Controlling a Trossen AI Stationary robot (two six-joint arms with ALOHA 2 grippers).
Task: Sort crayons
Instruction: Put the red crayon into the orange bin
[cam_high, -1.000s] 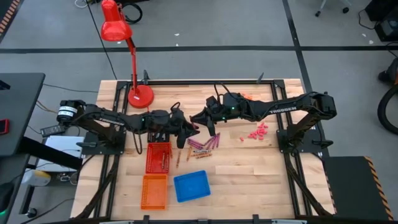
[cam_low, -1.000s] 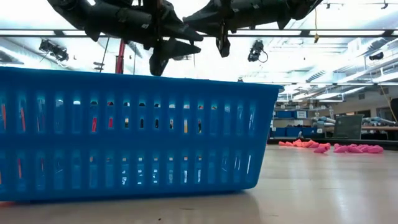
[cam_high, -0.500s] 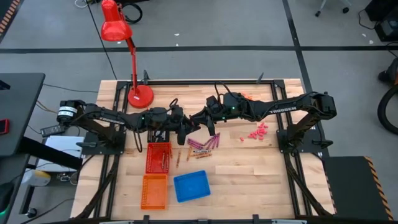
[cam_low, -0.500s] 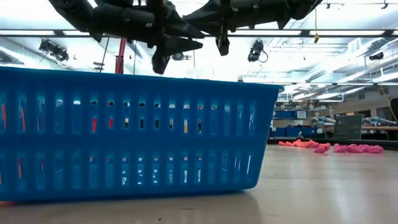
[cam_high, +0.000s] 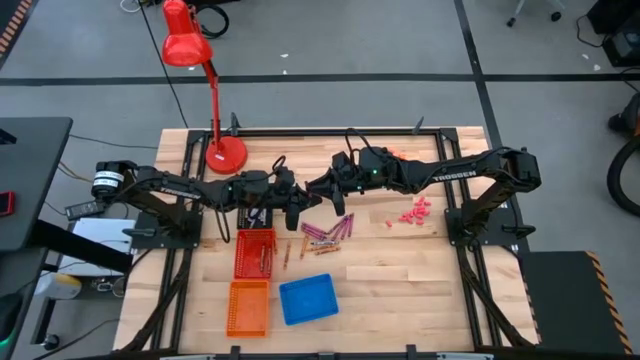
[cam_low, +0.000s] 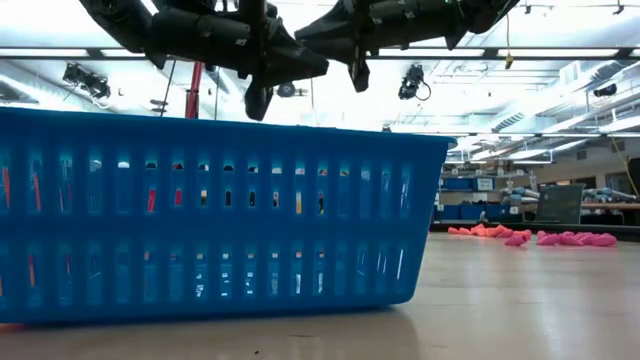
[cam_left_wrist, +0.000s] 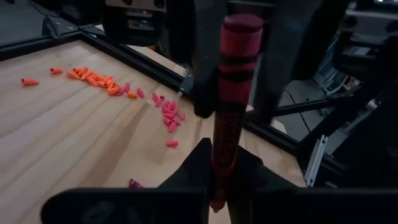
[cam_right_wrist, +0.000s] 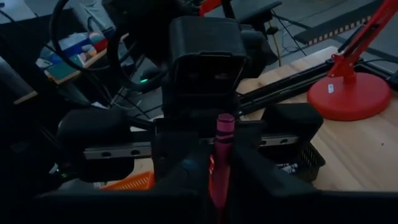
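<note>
A magenta crayon (cam_left_wrist: 231, 93) with black wrapper bands stands upright in the air above the table's middle, where both grippers meet. My left gripper (cam_left_wrist: 219, 168) is shut on its lower part. My right gripper (cam_right_wrist: 219, 177) faces it from the table's right. It is open a little, with its fingers (cam_left_wrist: 208, 74) close on either side of the crayon's upper half (cam_right_wrist: 222, 134). More crayons (cam_high: 328, 232) lie loose in a heap on the wood below. My left gripper pinches the crayon near its pointed lower end (cam_left_wrist: 219, 183) between its two fingers. The fingers come about level from the table's left and lie across the crayon. The crayon stands upright, blunt end up, lifted clear of the table.
A red basket (cam_high: 255, 252), an orange basket (cam_high: 248, 307) and a blue basket (cam_high: 308, 298) stand near the front, the blue one (cam_low: 220, 210) filling the low view. Small pink bits (cam_high: 415, 212) and orange bits (cam_high: 395, 154) lie at the right. A red lamp (cam_high: 225, 152) stands at the far left.
My left gripper has shut on the crayon's lower part: in the low view its two fingers stood apart a second ago and are together now. Both arms have otherwise kept their places, and the crayon has stayed upright in the air.
</note>
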